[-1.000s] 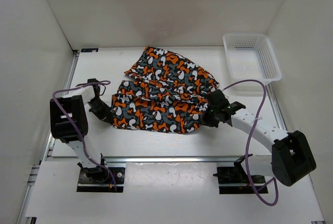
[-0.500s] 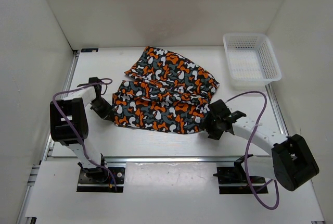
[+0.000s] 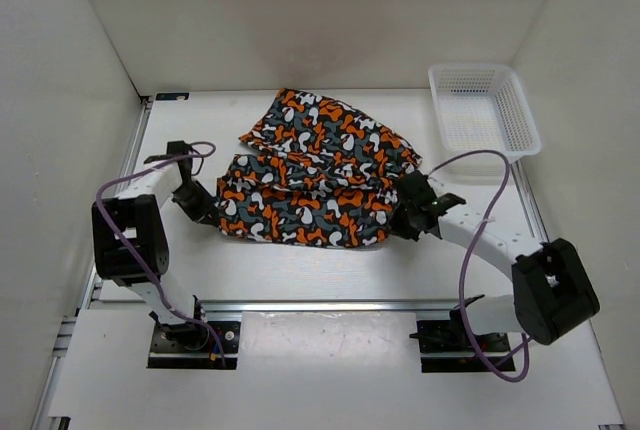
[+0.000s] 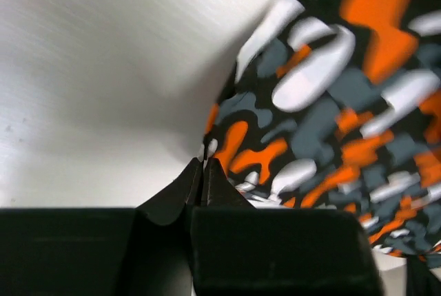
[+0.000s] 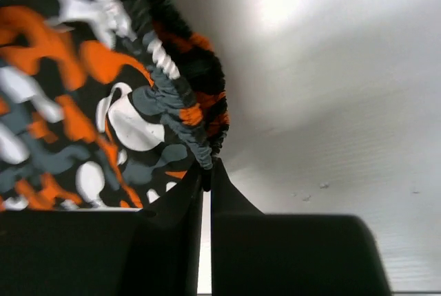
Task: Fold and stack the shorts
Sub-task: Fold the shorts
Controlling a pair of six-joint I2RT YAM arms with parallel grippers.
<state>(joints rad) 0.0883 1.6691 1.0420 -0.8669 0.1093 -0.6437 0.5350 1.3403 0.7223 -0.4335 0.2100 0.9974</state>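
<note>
The shorts (image 3: 320, 175), printed with orange, white, grey and black blobs, lie spread across the middle of the table, the near leg partly doubled over. My left gripper (image 3: 207, 212) is shut on the shorts' left hem corner (image 4: 227, 151), with the fabric pinched between its tips. My right gripper (image 3: 402, 220) is shut on the gathered elastic waistband (image 5: 200, 138) at the shorts' right end. Both grippers hold the cloth low, near the table surface.
A white mesh basket (image 3: 483, 112) stands at the back right of the table. White walls enclose the table on the left, back and right. A metal rail (image 3: 330, 305) runs along the near edge.
The near edge of the shorts has hardly moved. The right gripper barely moved; the left gripper shifted back slightly.
</note>
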